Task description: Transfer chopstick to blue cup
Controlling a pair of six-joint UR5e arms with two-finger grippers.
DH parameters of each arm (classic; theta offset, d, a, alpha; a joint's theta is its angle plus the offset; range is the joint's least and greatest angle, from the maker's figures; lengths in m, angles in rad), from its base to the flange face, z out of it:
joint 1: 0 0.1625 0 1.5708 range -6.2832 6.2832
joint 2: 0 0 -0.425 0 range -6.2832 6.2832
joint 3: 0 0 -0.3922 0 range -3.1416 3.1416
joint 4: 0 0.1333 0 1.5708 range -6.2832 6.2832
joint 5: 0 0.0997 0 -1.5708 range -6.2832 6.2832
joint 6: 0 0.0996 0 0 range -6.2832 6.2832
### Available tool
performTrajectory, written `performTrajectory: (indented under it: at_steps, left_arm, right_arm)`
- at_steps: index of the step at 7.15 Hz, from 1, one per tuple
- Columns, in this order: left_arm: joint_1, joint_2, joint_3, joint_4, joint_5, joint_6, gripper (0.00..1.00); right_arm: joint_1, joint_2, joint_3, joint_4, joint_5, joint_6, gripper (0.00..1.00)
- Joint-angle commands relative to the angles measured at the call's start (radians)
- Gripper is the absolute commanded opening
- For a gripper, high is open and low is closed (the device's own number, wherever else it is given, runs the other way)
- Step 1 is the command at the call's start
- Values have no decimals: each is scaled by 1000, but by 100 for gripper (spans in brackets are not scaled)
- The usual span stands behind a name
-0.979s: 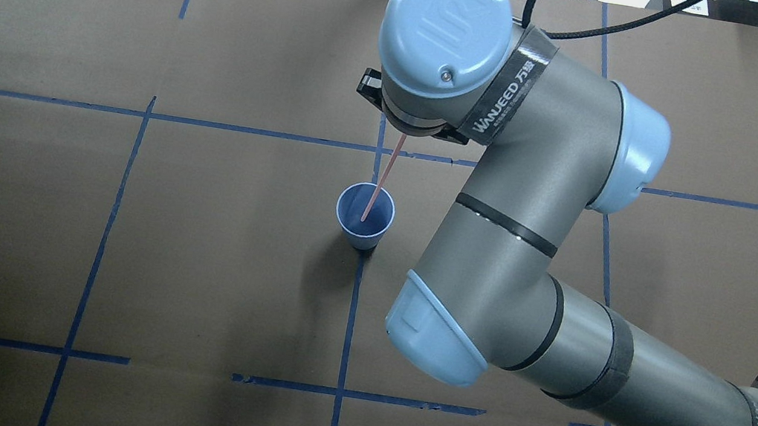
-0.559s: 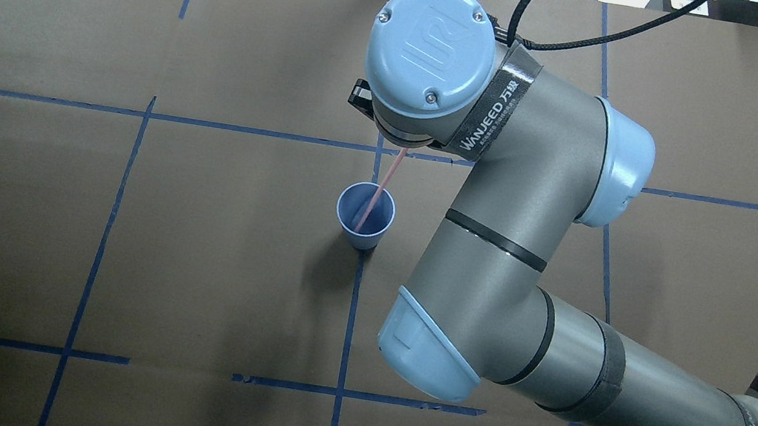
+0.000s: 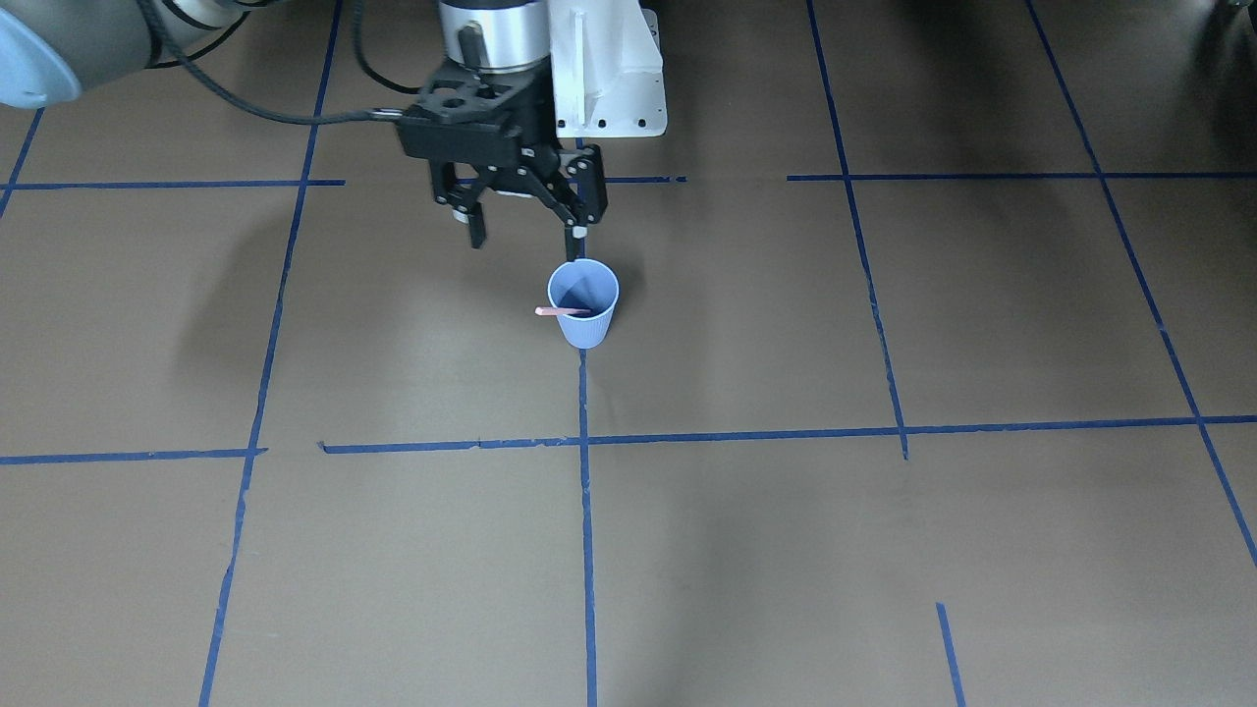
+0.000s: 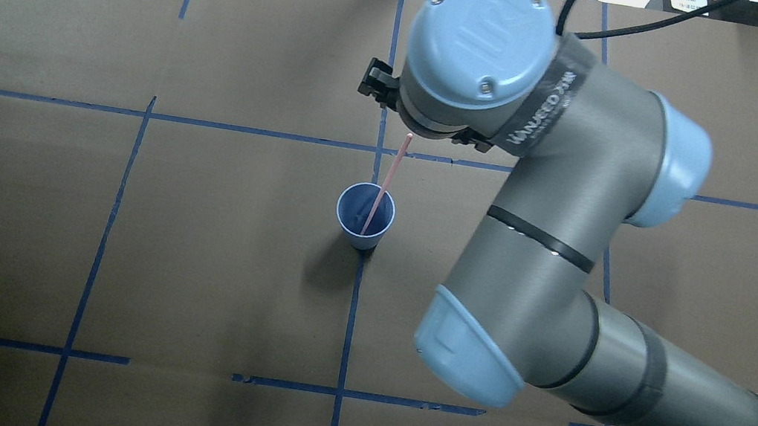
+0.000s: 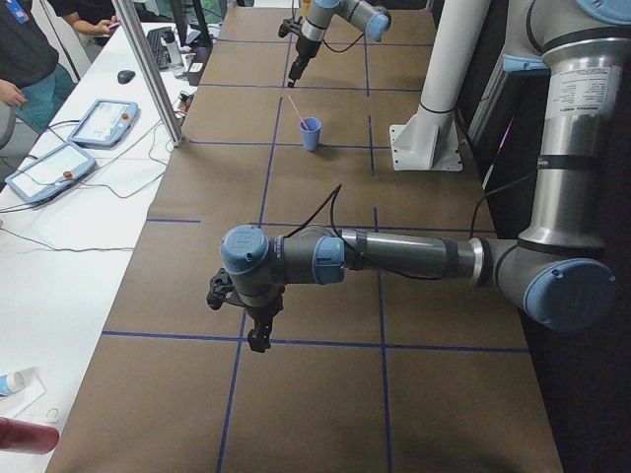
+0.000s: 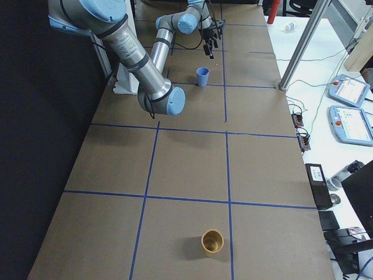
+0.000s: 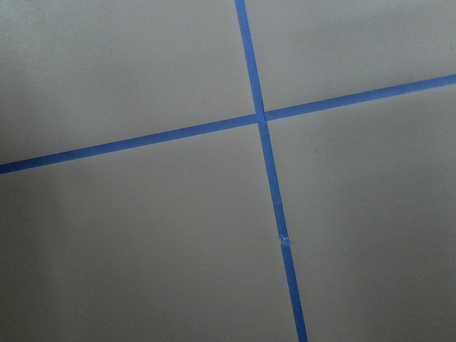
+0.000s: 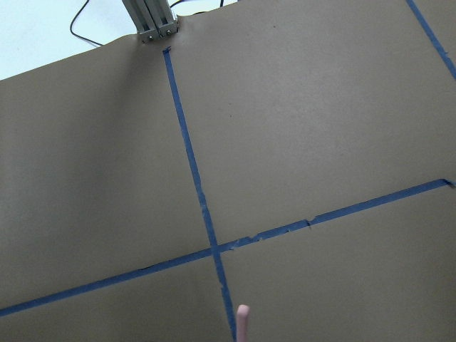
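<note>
The blue cup [image 4: 364, 219] stands upright on the brown table on a tape line, also in the front view [image 3: 584, 304]. The pinkish chopstick [image 4: 383, 184] stands in it, leaning on the rim, its top end free; it shows in the front view [image 3: 560, 312] and its tip in the right wrist view [image 8: 243, 320]. My right gripper [image 3: 528, 234] is open and empty, just above and behind the cup. In the overhead view the wrist hides it. My left gripper [image 5: 251, 320] hangs over bare table far from the cup; I cannot tell if it is open.
A golden cup [image 6: 213, 240] stands far off at the table's right end. The robot's white base plate [image 3: 609, 79] lies behind the right gripper. A side table with tablets [image 5: 69, 148] and operators runs along the far edge.
The right wrist has moved up slightly, away from the cup. The chopstick's top end, under the wrist before, now shows free, and the stick leans in the cup.
</note>
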Motion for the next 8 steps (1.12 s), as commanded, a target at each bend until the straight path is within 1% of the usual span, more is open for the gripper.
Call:
performTrajectory:
  at_steps: [1,2,4,5,6,7,8]
  left_arm:
    - [0,-1,-14,-1,0,-18,100]
    - [0,-1,-19,-1,-2,-22,100]
    - [2,-2,-20,-3,-2,-22,100]
    - [2,-2,-22,-7,-2,-22,100]
    - [2,-2,-20,-7,-2,-20,100]
    - [0,1,-8,-7,-2,-19,100]
    - [0,15,7,-7,0,-19,100]
  right_arm:
    - [124,-178,188,-49,134,-180,100]
    - [206,-267,233,-40,215,-307,100]
    - [448,-458,233,-38,406,-649,100]
    - [548,-592,220,1,431,-845,100]
    - [659,-715,162,132,522,-963,100]
    - [781,-838,44,328,640,-1129,100]
    - [861,-860,-65,392,678,-1246,100]
